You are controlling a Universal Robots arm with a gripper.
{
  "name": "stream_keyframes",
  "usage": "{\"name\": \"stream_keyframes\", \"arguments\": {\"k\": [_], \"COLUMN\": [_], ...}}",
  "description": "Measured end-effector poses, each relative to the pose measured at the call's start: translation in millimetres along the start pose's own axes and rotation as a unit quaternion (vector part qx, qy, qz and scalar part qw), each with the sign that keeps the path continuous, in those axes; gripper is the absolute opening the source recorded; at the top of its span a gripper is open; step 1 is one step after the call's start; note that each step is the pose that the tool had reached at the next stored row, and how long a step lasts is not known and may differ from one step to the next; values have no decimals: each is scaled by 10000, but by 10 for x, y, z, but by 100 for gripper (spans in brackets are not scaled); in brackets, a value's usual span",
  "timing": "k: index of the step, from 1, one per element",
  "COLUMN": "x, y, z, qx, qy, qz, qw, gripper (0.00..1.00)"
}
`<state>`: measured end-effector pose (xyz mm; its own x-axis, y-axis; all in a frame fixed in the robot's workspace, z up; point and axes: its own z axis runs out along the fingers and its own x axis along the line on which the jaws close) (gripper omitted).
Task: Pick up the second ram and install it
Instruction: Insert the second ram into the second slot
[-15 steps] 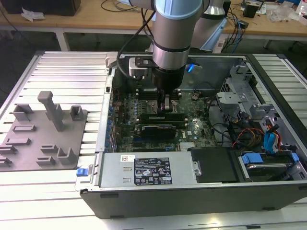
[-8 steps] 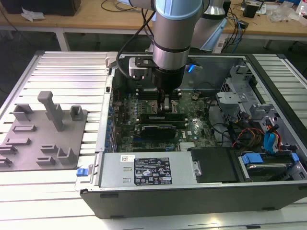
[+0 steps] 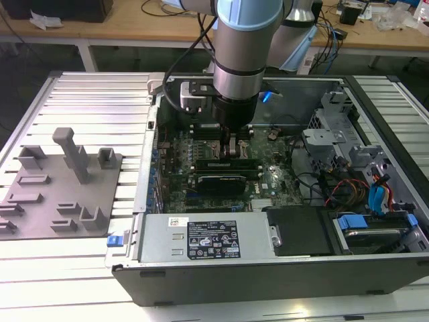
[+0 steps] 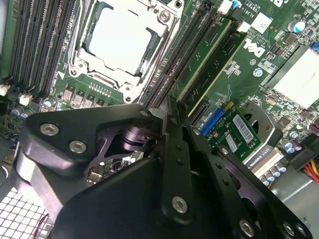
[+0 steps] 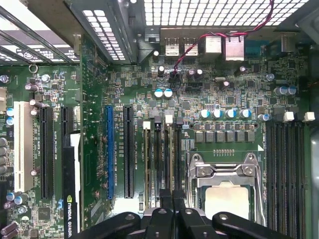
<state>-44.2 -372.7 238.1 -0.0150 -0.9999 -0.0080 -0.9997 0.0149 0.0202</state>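
The arm reaches down into the open computer case, with the gripper low over the motherboard, right at the bank of memory slots beside the processor socket. In both wrist views the black fingers are drawn close together, tips right at the slots – whether they clamp anything between them cannot be told. A memory stick stands seated in a slot on the far side of the socket from the empty slots in the second wrist view; it is not clear whether this is the second ram. On the exterior view's left, a grey tray with upright posts rests on the slatted table – well apart from the gripper. The power supply lies along the case's near edge.
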Motion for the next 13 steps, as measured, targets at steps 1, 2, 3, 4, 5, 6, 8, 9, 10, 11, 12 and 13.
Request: {"name": "stream_keyframes", "arguments": {"k": [1, 2, 3, 4, 5, 6, 8, 9, 10, 11, 12, 13], "x": [0, 0, 0, 0, -1, -1, 0, 0, 0, 0, 0, 0], "y": [0, 0, -1, -3, -5, -5, -5, -5, -6, -6, -6, -6], "z": [0, 1, 2, 2, 4, 13, 15, 15, 16, 16, 33, 33], "qx": [0, 0, 0, 1, 0, 1, 0, 0, 0, 0, 1, 0], "qy": [0, 0, -1, -1, -4, -10, -9, -10, -10, -10, -10, -9], "qz": [0, 0, 0, -1, 0, 0, 0, 0, 0, -1, 0, -1], "qw": [10000, 10000, 10000, 10000, 10000, 10000, 10000, 10000, 10000, 10000, 10000, 10000], "gripper": [9, 9, 9, 9, 9, 9, 9, 9, 9, 9, 9, 9]}}
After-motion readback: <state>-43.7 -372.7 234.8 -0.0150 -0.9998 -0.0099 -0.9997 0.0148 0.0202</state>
